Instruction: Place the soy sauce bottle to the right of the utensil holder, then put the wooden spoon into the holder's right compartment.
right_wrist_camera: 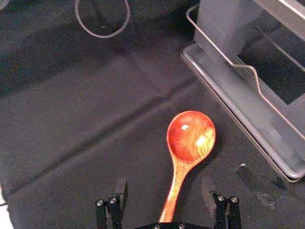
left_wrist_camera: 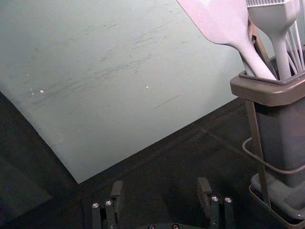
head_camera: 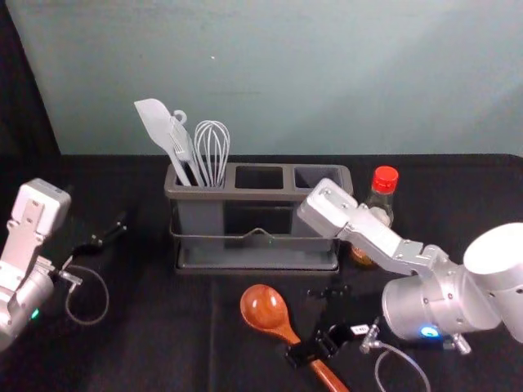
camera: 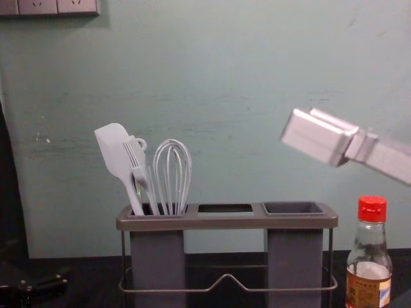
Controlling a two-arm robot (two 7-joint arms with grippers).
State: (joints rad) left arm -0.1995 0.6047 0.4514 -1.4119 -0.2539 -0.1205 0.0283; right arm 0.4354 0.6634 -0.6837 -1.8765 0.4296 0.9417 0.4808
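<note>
The soy sauce bottle (head_camera: 382, 198), red-capped, stands upright just right of the utensil holder (head_camera: 270, 194), partly behind the right arm; the chest view shows the bottle (camera: 369, 276) beside the holder (camera: 225, 222). On the cloth before the holder lies the wooden spoon (head_camera: 265, 308), bowl toward it. My right gripper (head_camera: 306, 325) is low over the spoon's handle. In the right wrist view this gripper (right_wrist_camera: 164, 191) is open, the handle of the spoon (right_wrist_camera: 189, 138) running between its fingers. My left gripper (head_camera: 109, 232), left of the holder, is open and holds nothing in its wrist view (left_wrist_camera: 160, 188).
A spatula (camera: 115, 151), a fork-like utensil and a whisk (camera: 172, 173) stand in the holder's left compartment. The right compartment (camera: 293, 208) has nothing standing in it. A wall rises behind the black-covered table (head_camera: 155, 351).
</note>
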